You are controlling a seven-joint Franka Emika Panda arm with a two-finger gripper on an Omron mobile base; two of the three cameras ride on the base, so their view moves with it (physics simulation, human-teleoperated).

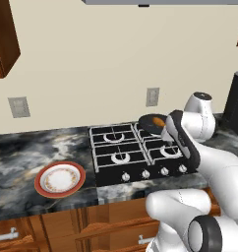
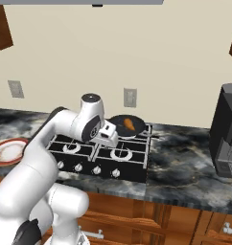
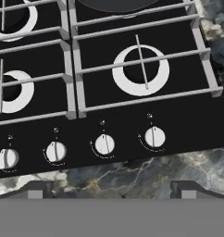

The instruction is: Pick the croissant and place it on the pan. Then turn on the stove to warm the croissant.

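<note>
Croissant [image 2: 130, 124]: lies in the pan [image 2: 119, 120] on the stove's [image 3: 109, 113] back right burner. Gripper [image 3: 111, 187]: fingers spread wide, empty, above the front-edge knobs [image 3: 104, 144]. Plate [image 1: 59, 179]: on the counter [image 1: 22, 157], left of stove.

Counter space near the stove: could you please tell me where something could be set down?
Bare marble lies between the plate and the stove, and between the stove and the black appliance. The rear right burner is crowded: the pan holds the croissant.
</note>
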